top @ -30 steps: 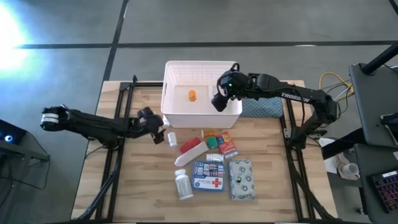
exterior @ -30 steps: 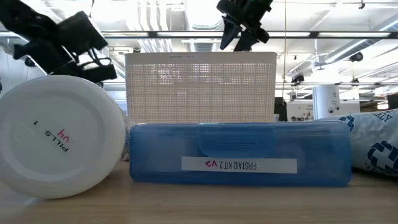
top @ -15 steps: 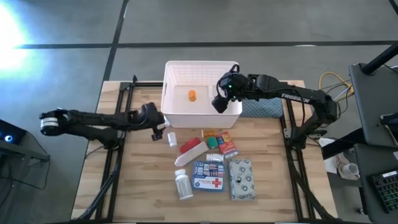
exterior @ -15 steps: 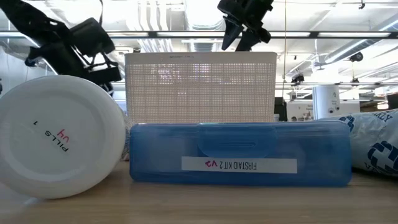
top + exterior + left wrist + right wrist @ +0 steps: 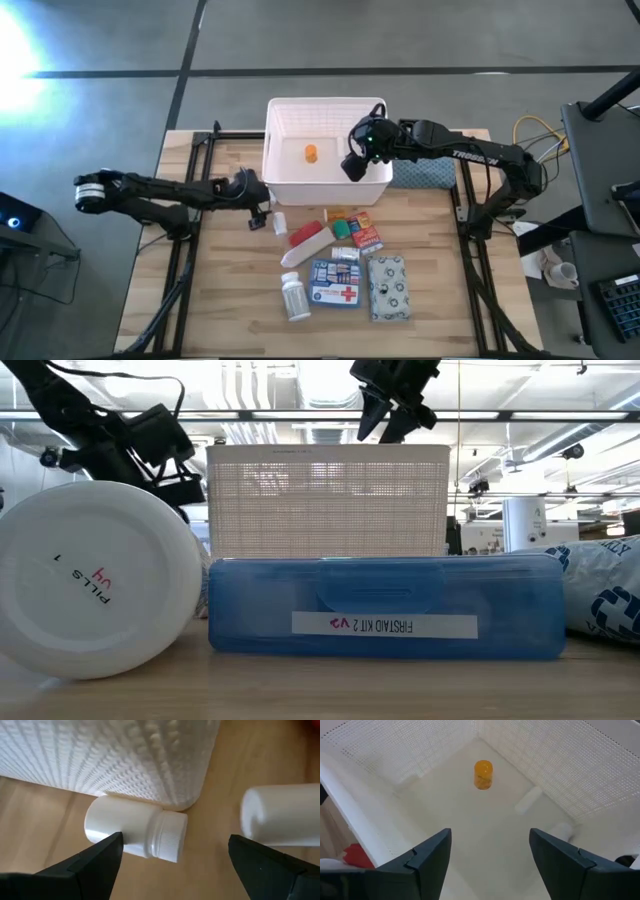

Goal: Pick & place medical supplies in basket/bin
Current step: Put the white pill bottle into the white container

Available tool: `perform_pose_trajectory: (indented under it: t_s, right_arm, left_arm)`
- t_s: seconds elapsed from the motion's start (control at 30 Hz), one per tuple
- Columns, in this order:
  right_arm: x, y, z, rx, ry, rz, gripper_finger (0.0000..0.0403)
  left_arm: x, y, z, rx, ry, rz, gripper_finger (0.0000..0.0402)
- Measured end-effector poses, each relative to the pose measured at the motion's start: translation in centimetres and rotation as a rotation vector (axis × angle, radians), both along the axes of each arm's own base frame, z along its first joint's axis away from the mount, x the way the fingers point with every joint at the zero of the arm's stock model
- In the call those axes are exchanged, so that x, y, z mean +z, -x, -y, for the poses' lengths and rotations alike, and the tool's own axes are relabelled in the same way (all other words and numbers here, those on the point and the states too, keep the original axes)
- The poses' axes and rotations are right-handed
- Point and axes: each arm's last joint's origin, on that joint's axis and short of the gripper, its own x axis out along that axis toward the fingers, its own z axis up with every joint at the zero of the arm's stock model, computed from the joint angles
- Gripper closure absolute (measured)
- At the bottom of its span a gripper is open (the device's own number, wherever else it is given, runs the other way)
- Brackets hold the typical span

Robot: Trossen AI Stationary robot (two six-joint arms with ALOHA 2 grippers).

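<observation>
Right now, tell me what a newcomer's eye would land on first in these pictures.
The white basket at the table's far middle, holding one orange vial, with the right gripper open and empty over its right side. Next, the left gripper, open beside the basket's near-left corner, lined up on a small white bottle lying against the wall. The remaining supplies cluster in front, around the blue first-aid pouch.

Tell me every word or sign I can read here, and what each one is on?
"PILLS 1" and a red "V4", upside down, on the white pill bottle's base.
"FIRSTAID KIT 2 V2", upside down, on the blue first-aid pouch.
"TROSSEN", cut off at its end, on the right arm.
A red cross on the same pouch from above.
Print on the small boxes and grey patterned packet: too small to read.
</observation>
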Motion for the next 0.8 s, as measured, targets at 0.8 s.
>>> perform_pose_trajectory:
  t_s: [0.8]
  right_arm:
    - [0.0, 0.1, 0.0, 0.007, 0.007, -0.013, 0.015]
  left_arm:
    - [2.0, 1.6, 3.7, 0.103, 0.122, 0.088, 0.0066]
